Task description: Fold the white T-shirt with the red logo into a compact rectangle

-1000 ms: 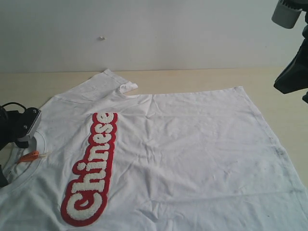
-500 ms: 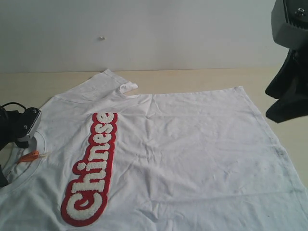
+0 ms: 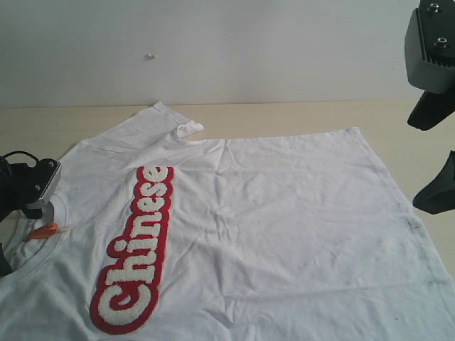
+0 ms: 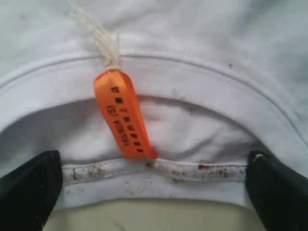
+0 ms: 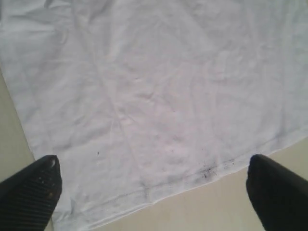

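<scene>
The white T-shirt (image 3: 284, 220) lies spread flat, chest up, collar to the left and hem to the right. The red logo (image 3: 135, 249) runs as a long band down the shirt's left part. My left gripper (image 3: 34, 202) sits at the collar. In the left wrist view this gripper (image 4: 154, 192) is open, its fingers (image 4: 29, 187) straddling the ribbed collar (image 4: 159, 171) just below the orange neck tag (image 4: 122, 113). My right gripper (image 3: 430, 156) hangs open over the hem. The right wrist view shows that gripper (image 5: 154, 202) above the smudged hem edge (image 5: 209, 171), holding nothing.
The beige table (image 3: 284, 117) shows behind the shirt and along its right side (image 3: 426, 234). A pale wall (image 3: 249, 50) rises at the back. One sleeve (image 3: 167, 124) points toward the wall, its cuff curled over.
The right gripper has come down from the upper right corner toward the hem, and its fingers now stand wide apart. The left gripper and the shirt have not moved.
</scene>
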Robot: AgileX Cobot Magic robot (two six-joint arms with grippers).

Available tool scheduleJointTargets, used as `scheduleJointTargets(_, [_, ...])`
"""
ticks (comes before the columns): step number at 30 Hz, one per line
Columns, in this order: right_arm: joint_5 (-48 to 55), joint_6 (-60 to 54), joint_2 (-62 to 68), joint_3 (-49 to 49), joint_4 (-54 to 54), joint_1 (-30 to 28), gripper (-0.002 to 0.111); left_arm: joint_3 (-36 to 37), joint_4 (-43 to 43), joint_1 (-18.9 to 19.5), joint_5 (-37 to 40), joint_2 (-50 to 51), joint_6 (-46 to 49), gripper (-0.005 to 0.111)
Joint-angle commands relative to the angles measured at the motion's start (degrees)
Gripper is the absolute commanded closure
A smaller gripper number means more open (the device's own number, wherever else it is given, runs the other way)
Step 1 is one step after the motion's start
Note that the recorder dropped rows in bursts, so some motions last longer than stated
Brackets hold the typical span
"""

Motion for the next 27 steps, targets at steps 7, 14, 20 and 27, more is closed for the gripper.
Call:
scheduleJointTargets(7, [-5.37, -0.75, 0.20, 0.13, -3.62, 0.08, 0.003, 0.19, -0.56, 0.06, 0.56, 1.17, -0.09, 0.003])
scheduleJointTargets(14, [-3.43, 2.82, 2.72, 0.13, -16.94, 0.08, 0.003, 0.19, -0.56, 0.06, 0.56, 1.17, -0.09, 0.003])
scheduleJointTargets(20, [-3.08, -5.93, 8.41, 0.13, -17.51, 0.08, 0.003, 0.19, -0.56, 0.06, 0.56, 1.17, -0.09, 0.003])
scheduleJointTargets(27, [-2.28, -12.36, 16.72, -3.65, -16.28, -4.61, 0.003, 0.19, -0.56, 0.06, 0.56, 1.17, -0.09, 0.003])
